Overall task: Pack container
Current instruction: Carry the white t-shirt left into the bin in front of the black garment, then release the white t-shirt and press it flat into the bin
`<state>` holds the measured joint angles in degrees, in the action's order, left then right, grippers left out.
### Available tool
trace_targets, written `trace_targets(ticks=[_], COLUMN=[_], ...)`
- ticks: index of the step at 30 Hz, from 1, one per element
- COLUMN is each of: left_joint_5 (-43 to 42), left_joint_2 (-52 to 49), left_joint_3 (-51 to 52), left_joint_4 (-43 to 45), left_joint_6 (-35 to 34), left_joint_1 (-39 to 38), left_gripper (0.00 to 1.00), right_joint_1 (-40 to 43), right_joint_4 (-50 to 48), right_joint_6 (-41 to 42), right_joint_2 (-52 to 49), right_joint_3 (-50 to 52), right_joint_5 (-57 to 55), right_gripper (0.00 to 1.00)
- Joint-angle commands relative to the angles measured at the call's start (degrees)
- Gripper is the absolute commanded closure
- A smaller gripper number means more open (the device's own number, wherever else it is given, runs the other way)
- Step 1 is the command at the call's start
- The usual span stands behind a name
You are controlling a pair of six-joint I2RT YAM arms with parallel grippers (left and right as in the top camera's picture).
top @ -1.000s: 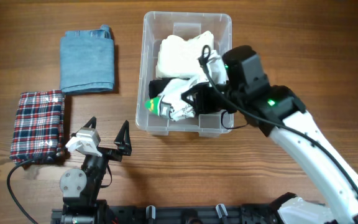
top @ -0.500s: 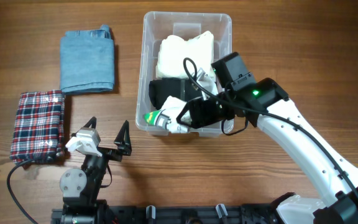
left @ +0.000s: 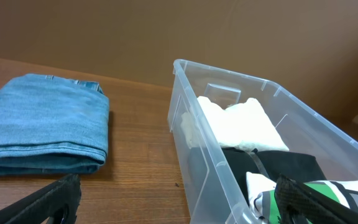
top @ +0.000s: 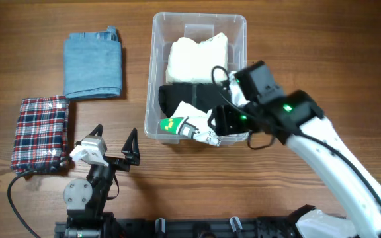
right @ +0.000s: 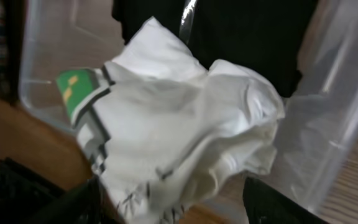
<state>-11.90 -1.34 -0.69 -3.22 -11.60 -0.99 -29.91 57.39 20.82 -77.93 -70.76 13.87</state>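
- A folded plaid cloth (top: 40, 134) lies at the far left of the tabletop (top: 309, 53). A folded denim cloth (top: 93, 64) lies just beyond it, farther from the robot. Both are outside the bin, apart from it on its left.
- The left claw (top: 116, 131) hovers well above the table at the near edge, its fingers spread wide and holding nothing. The plaid cloth is just to its left, and the container is ahead and to its right.
- The container (top: 156, 66) stands mid-tabletop with its long axis running away from the robot, so its short near wall faces both arms.
- Inside it, a cream garment (top: 197, 58) fills the far end and a black garment (top: 180, 96) lies in the middle. A crumpled white garment (top: 194, 125) with a green patch sits at the near end and seems to lap over the near rim.
- The right claw (right: 166, 202) hangs over the container's near right corner, directly above the white garment. Its jaws stand apart on either side of the cloth and pinch nothing.
- Packing looks partly done, with two cloths not yet in the bin. Both lie to the left of it, so the left arm is the nearer one, and the plaid cloth is closest to that claw. The right arm would have to reach across the bin.
- The overhanging white garment may need tucking in, and the right claw is placed for that.
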Motion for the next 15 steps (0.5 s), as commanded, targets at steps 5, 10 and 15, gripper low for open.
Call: trace_targets(ticks=[5,10,15], left_joint_5=[-0.1,-0.1,-0.1], left_joint_2=[-0.3,-0.3,-0.3], left_joint_3=[0.3,0.3,0.3], left_joint_4=[0.0,0.0,0.0], left_joint_6=[0.9,0.9,0.9], left_joint_1=[0.5,0.5,0.5], left_gripper=[0.00,0.00,0.00], right_joint_1=[-0.1,-0.2,-2.6], right_joint_4=[-0.2,-3.0,-7.5], right_joint_6=[0.3,-0.3,-0.1], right_joint_2=[8.0,7.8,6.7], right_joint_3=[-1.6,-1.6,-1.6], right_joint_5=[4.4,10.8,14.7], right_gripper=[0.39,0.56,0.65])
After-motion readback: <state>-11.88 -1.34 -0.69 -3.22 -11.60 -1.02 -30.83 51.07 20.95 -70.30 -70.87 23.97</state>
